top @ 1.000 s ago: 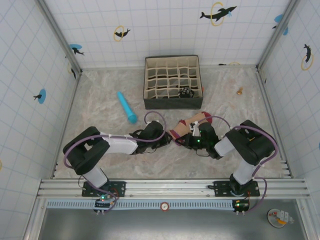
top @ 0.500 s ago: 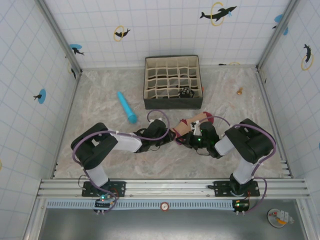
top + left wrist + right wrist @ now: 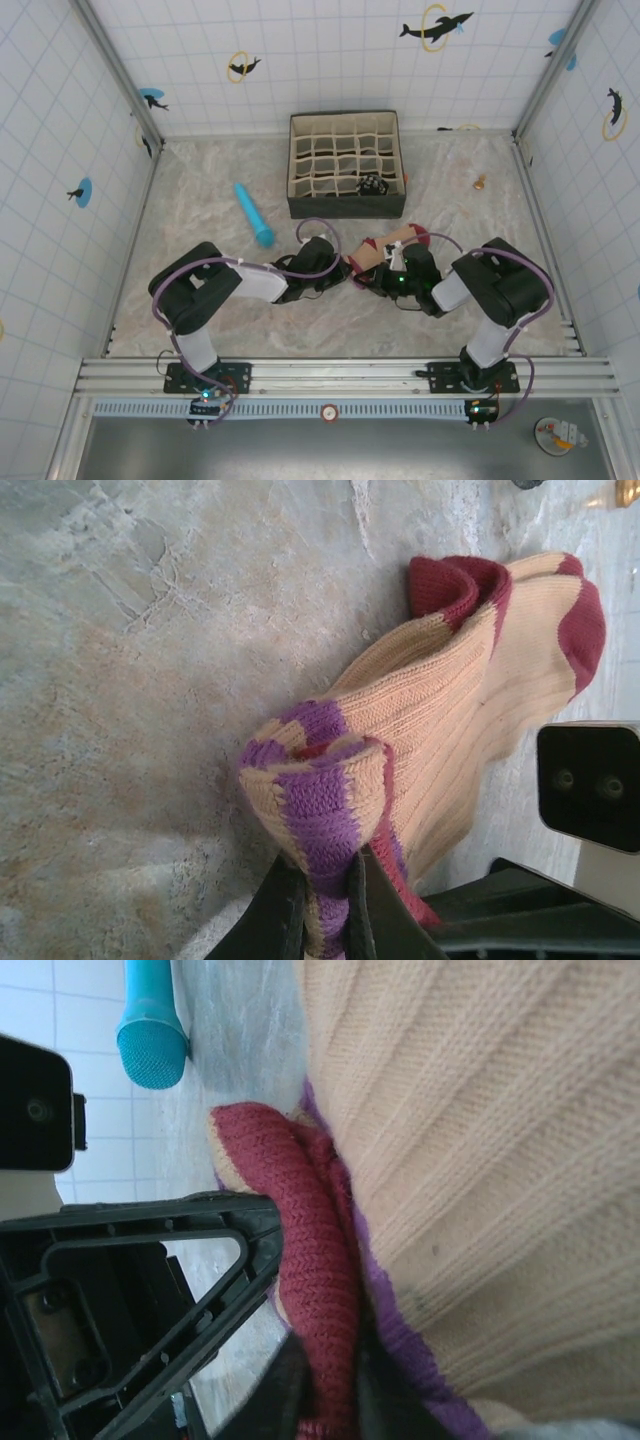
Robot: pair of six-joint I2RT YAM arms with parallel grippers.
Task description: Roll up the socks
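Marbled tabletop (image 3: 200,200) inside white tiled walls fills the top view, with a grid organizer box (image 3: 345,165) upper centre and a blue cylinder (image 3: 254,214) to its lower left. The peach sock (image 3: 385,247) lies just below the box's right half. The left gripper (image 3: 340,275) and right gripper (image 3: 372,275) meet nose to nose at its lower-left end. A dark bundle sits in one box compartment, too small to name.

On the left wrist camera, the left fingers at bottom centre are pinched tight on the purple-striped cuff (image 3: 320,800), which is bunched into a loose first turn. The sock body runs to the upper right and ends in the maroon toe (image 3: 585,620).

On the right wrist camera, the right fingers at the bottom edge sit close on either side of a maroon fold (image 3: 320,1290) and appear clamped on it. Ribbed peach knit fills the right half.

I judge the sock light, limp and stretchy. It will likely slump and unroll if let go, so the grip is best taken through every layer of the bunched cuff.
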